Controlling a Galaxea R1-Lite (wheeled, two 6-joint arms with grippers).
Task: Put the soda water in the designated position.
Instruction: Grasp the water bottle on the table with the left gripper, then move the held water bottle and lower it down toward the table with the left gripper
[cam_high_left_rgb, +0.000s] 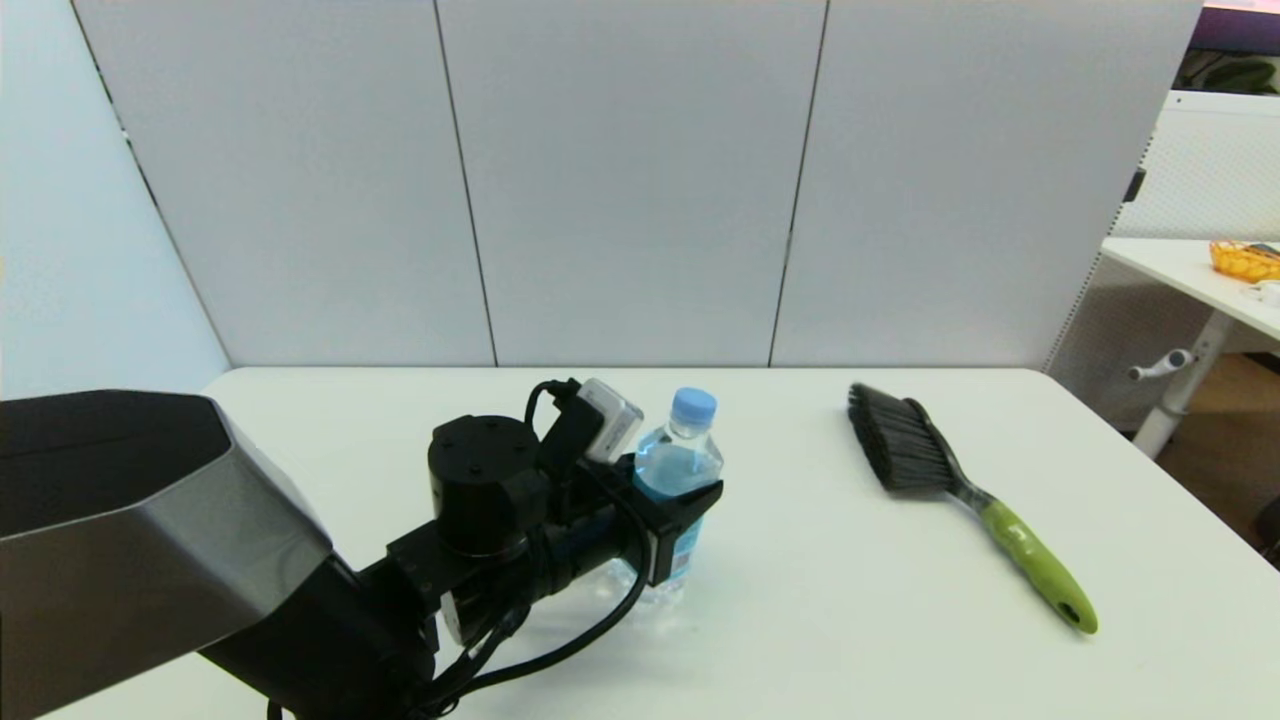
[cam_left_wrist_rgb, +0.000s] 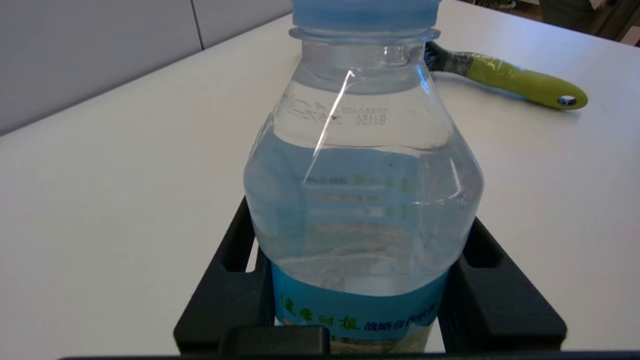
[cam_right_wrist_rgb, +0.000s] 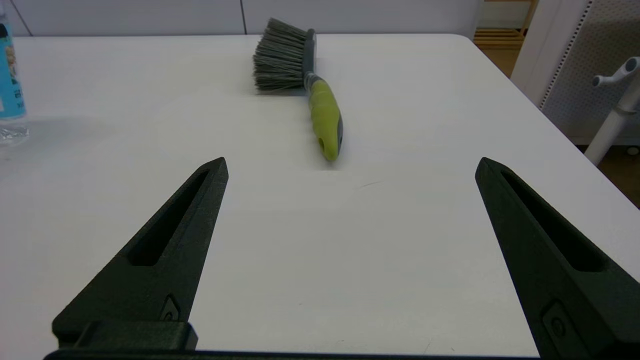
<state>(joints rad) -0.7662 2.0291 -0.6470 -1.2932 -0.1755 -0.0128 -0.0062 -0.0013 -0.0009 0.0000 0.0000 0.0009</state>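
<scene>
The soda water (cam_high_left_rgb: 680, 455) is a small clear bottle with a light-blue cap and a blue label, standing upright a little left of the table's middle. My left gripper (cam_high_left_rgb: 686, 520) reaches in from the left and is shut on the bottle at label height. In the left wrist view the soda water (cam_left_wrist_rgb: 362, 200) fills the picture, and a black finger (cam_left_wrist_rgb: 235, 280) presses against each side of it. The right gripper (cam_right_wrist_rgb: 350, 160) hovers open over bare table at the right, holding nothing. An edge of the soda water (cam_right_wrist_rgb: 9, 75) shows far off in that view.
A brush (cam_high_left_rgb: 960, 490) with black bristles and a green handle lies on the right half of the white table (cam_high_left_rgb: 820, 620), handle toward the front right. It also appears as the brush (cam_left_wrist_rgb: 520, 82) and the brush (cam_right_wrist_rgb: 310, 75). Grey partition panels close the back; another table (cam_high_left_rgb: 1190, 270) stands far right.
</scene>
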